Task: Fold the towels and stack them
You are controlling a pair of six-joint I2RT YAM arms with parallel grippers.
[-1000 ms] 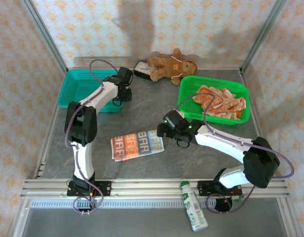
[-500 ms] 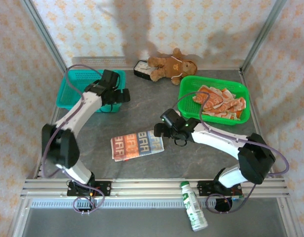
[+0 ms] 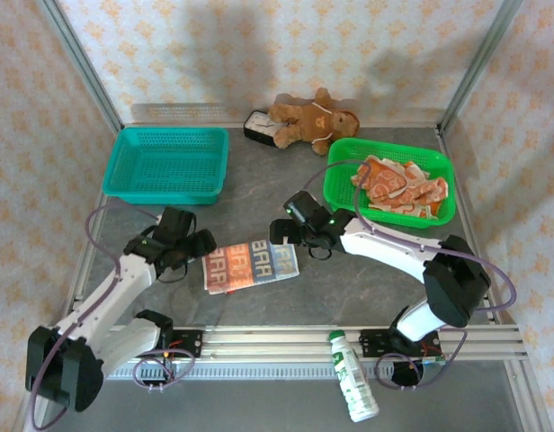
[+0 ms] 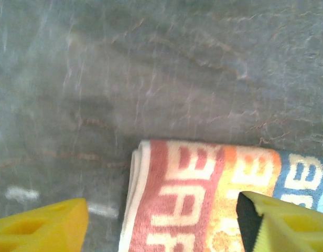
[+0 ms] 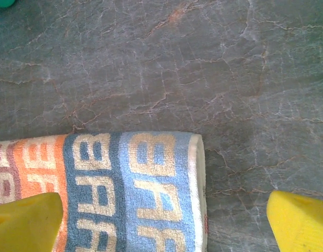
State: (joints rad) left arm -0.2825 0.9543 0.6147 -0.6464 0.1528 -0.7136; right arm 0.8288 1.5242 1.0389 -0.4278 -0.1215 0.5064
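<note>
Straddling striped towel (image 3: pixel 250 265) ends, arms low, L jaws wide, R jaws wide.

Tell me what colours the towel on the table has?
The towel has red, orange, blue stripes, cream letters; best in right wrist view.

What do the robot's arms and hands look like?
The left arm and right arm have white tube-shaped parts joined by black joints, with a thin purple-grey cable looping along each. The left hand and right hand are black, and their fingers are bright yellow blocks.
</note>
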